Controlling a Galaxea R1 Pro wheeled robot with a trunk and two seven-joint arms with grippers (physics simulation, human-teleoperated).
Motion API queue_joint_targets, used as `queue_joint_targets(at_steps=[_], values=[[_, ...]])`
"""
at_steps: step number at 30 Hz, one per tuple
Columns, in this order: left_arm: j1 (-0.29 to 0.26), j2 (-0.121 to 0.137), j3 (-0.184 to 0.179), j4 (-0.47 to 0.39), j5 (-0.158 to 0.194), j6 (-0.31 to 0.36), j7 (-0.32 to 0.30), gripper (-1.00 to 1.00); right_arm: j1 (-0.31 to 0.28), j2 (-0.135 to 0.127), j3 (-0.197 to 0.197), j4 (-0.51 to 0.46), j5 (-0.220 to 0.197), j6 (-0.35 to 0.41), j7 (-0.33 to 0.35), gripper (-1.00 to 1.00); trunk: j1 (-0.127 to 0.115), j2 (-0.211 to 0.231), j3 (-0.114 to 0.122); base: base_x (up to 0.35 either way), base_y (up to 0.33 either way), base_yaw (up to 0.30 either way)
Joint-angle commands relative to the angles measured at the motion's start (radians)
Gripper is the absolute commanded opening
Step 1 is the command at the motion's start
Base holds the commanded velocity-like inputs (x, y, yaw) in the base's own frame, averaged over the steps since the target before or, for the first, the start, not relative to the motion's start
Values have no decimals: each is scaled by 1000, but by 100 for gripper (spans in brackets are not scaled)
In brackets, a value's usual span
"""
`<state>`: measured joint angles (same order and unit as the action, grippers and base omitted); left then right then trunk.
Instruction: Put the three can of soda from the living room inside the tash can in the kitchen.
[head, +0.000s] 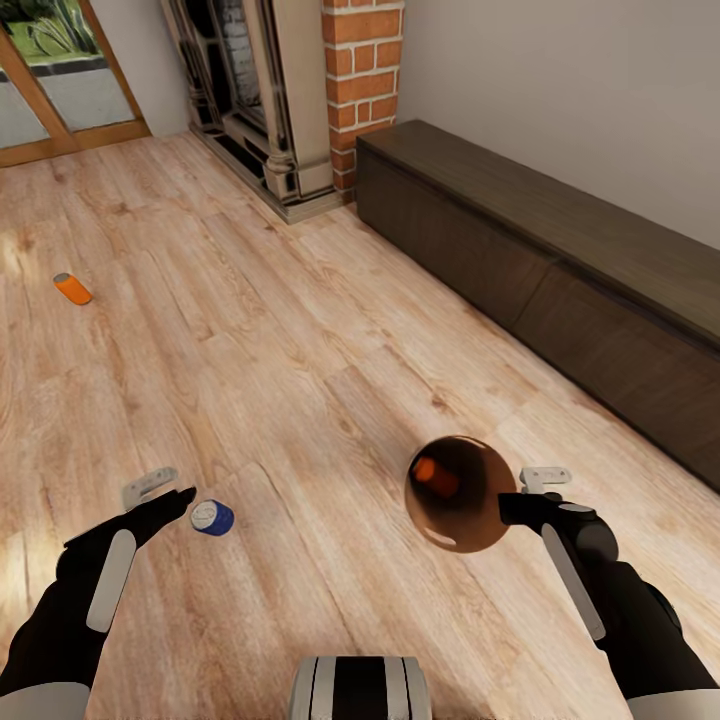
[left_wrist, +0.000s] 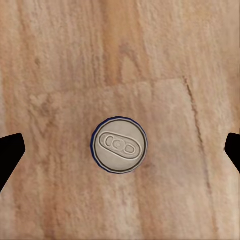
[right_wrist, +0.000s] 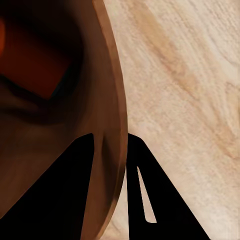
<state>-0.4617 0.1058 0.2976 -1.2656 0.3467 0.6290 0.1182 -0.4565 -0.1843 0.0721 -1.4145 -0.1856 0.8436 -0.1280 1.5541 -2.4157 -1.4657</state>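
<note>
A dark blue can of soda (head: 212, 517) stands upright on the plank floor. My left gripper (head: 165, 495) hovers open just beside and above it. In the left wrist view its silver top (left_wrist: 119, 145) sits centred below the open gripper (left_wrist: 120, 150), clear of both black fingertips (left_wrist: 10, 155). My right gripper (head: 520, 495) is shut on the rim of the copper-brown tash can (head: 470, 520), which it holds tilted above the floor. An orange can (head: 437, 476) lies inside it. In the right wrist view the gripper (right_wrist: 110, 165) straddles the rim (right_wrist: 112, 100). Another orange can (head: 72, 289) lies on the floor far left.
A long dark brown low cabinet (head: 560, 260) runs along the right wall. The red brick fireplace (head: 360, 80) stands at the back, with glass garden doors (head: 50, 90) at the back left. Open plank floor lies between the cans.
</note>
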Motion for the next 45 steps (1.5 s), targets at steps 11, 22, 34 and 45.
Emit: queue_joint_targets(at_steps=[11,22,34,45], values=[[0,0,0,1,0,-2,1,100,-1,-1,35,-1,-7,-1,1,-100,42,-77,-48,0,0,0],[0,0,0,2,0,-2,0,100,-30,0,66,-149,-5,58,-1,-100,50,-87,-91,0,0,0],[0,-17,-2,3,-4,-4,4,100,-176,1,69,-170,-4,204,1,-100,56,-89,-137,0,0,0],[0,-18,-2,3,-5,-5,5,100,-223,38,88,-171,-3,204,1,-100,61,-92,-180,0,0,0]])
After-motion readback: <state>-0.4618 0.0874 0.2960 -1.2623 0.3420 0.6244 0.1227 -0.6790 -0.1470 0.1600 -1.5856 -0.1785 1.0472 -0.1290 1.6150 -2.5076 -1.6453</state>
